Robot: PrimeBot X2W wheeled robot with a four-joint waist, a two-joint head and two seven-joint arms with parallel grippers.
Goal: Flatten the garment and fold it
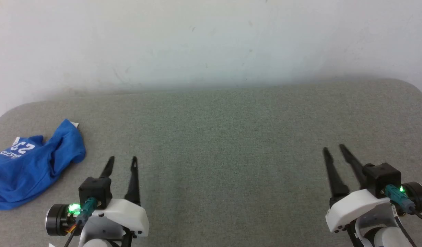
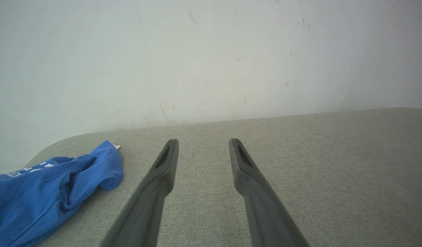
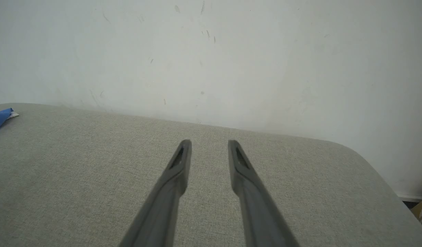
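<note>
A grey woven-fabric surface with rounded corners spreads across the lower part of the head view, backed by a pale wall that carries a few faint scuffs and marks. The garment, royal blue with a white "23" and white lettering printed on it, lies crumpled in a loose heap at the far left edge of the surface, near the rounded left corner, with a small bit of white trim poking out at its upper tip. It is bunched and creased, not spread flat, and part of it runs off the left edge of the head view. Nothing lies between the garment and either arm; the fabric surface between them is bare. At the lower right corner of the right wrist view, past the edge of the surface, a dark strip and a yellowish shape show, too little to tell what they are. The left gripper sits at the lower left, just to the right of the garment and not touching it, its 2 dark fingers pointing up toward the wall and parted with a clear gap, holding nothing. The right gripper sits at the lower right, well apart from the garment, fingers leaning slightly leftward, also parted and empty. Each wrist carries a black camera block and a green light beside its white housing.
</note>
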